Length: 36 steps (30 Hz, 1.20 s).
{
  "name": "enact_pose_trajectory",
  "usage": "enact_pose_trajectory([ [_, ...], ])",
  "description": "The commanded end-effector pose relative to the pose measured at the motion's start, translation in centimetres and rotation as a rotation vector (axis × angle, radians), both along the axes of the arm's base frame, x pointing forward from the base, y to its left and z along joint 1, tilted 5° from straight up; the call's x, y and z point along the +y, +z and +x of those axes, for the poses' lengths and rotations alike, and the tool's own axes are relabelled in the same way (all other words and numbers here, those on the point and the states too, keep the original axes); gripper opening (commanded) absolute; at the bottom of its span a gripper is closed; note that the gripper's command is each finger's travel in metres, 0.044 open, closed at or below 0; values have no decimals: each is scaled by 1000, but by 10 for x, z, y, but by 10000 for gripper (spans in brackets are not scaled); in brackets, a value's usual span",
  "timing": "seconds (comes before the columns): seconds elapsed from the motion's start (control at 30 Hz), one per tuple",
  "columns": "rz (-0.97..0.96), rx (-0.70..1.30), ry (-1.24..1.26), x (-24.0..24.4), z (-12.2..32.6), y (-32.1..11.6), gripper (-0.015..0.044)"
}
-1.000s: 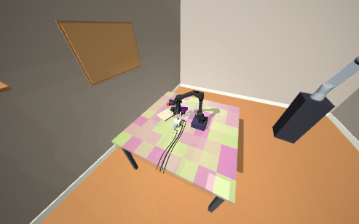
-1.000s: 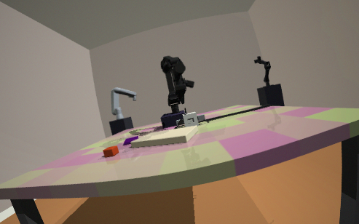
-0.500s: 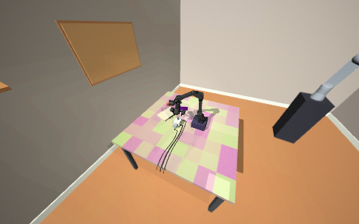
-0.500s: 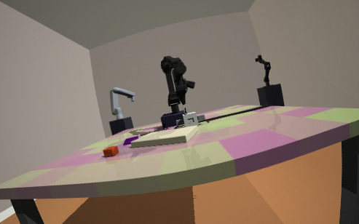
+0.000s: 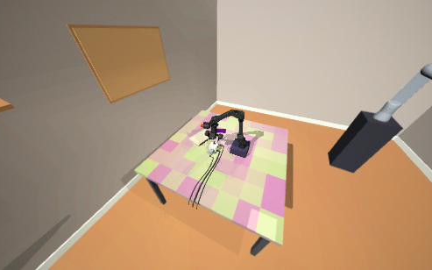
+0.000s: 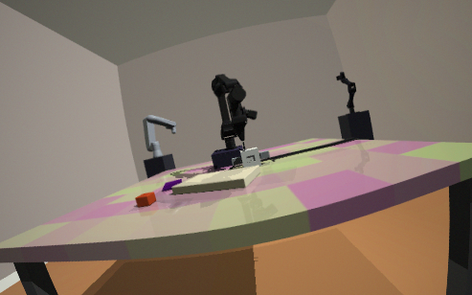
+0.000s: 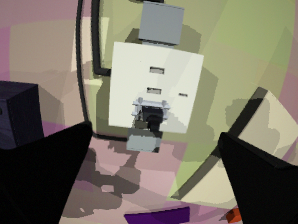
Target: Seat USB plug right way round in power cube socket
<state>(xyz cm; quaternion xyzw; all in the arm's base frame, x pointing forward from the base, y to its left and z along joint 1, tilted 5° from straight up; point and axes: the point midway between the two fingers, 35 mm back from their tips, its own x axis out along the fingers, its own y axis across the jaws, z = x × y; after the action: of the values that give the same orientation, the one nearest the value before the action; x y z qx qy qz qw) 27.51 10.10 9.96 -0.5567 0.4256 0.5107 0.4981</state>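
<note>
One tool [image 7: 149, 183] hung wide and empty above the USB plug [image 7: 150, 116]; a careless descent risked shoving the power cube [image 7: 156, 86] across the counter [image 6: 338, 184].

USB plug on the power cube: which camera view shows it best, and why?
The wrist view: it looks straight down on the USB plug in the power cube. The top and exterior views show only a tiny, unclear speck.
</note>
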Motion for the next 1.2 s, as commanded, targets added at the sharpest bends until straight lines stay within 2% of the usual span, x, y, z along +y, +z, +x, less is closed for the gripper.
enact_pose_trajectory([
  [0.0,1,14,-2,1,-1,-8,440],
  [0.53,1,14,-2,1,-1,-12,440],
  [1.07,-3,8,0,0,0,-10,20],
  [1.1,-3,8,0,0,0,-10,0],
  [1.17,-3,8,0,0,0,-10,0],
])
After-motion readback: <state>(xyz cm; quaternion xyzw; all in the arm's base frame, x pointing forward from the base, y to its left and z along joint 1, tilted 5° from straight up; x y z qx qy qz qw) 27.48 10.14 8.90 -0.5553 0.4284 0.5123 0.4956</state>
